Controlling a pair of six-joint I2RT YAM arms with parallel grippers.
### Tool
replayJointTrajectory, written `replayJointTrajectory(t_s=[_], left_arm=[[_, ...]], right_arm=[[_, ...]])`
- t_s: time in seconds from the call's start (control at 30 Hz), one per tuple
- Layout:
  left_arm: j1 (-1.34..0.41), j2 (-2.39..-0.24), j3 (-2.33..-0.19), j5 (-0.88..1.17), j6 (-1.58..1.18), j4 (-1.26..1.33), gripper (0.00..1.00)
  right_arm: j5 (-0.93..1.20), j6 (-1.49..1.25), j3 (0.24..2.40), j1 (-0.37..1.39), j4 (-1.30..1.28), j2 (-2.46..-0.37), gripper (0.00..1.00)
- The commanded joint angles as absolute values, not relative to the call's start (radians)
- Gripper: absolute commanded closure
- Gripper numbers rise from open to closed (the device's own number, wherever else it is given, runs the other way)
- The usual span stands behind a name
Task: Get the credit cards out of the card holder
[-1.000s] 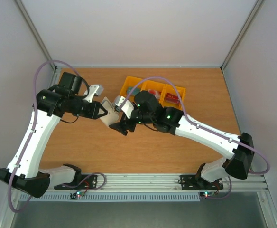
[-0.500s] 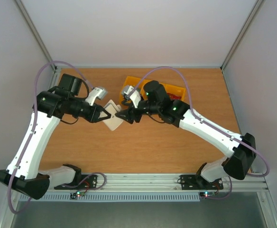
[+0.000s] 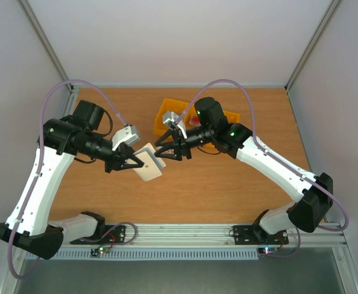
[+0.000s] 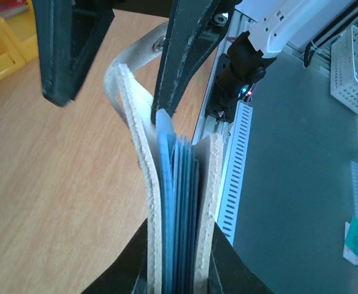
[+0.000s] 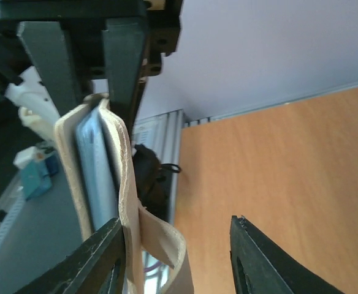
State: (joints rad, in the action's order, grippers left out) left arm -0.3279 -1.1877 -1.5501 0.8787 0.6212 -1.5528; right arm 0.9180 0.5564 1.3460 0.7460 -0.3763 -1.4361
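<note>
The left hand [image 3: 135,163] clamps the holder [image 3: 149,168]; the right hand [image 3: 159,152], half open, straddles one flap [image 4: 143,153], and we would seat its inner finger [image 4: 182,55] on the cards [image 4: 182,184] before pinching.

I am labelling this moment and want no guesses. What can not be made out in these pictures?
- Credit cards: the left wrist view shows only blue-grey layers inside the card holder; no single card is distinguishable.
- Yellow tray: in the top view it is partly hidden by the right arm, so some of its contents are unseen.
- Right gripper: whether its finger touches a card or only a pocket; the layers sit too close together in both wrist views.
</note>
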Motion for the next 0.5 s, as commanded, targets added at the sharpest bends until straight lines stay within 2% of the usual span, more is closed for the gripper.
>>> replayJointTrajectory(t_s=[0.0, 0.1, 0.3, 0.4, 0.47], left_arm=[[-0.333, -1.169, -1.564, 0.931, 0.769, -1.548, 1.0], [-0.333, -1.168, -1.553, 0.955, 0.83, -1.545, 1.0], [-0.334, -1.181, -1.551, 0.969, 0.843, -1.532, 1.0], [-0.333, -1.176, -1.545, 0.973, 0.881, -1.547, 1.0], [-0.333, -1.167, -1.536, 0.97, 0.892, -1.539, 1.0]], right_arm=[[1.057, 0.554, 1.378, 0.751, -0.426, -1.45, 0.55], [1.051, 0.554, 1.368, 0.757, -0.436, -1.45, 0.61], [1.006, 0.562, 1.377, 0.807, -0.458, -1.468, 0.67], [1.006, 0.554, 1.384, 0.81, -0.452, -1.477, 0.73], [1.033, 0.544, 1.39, 0.812, -0.445, -1.48, 0.81]])
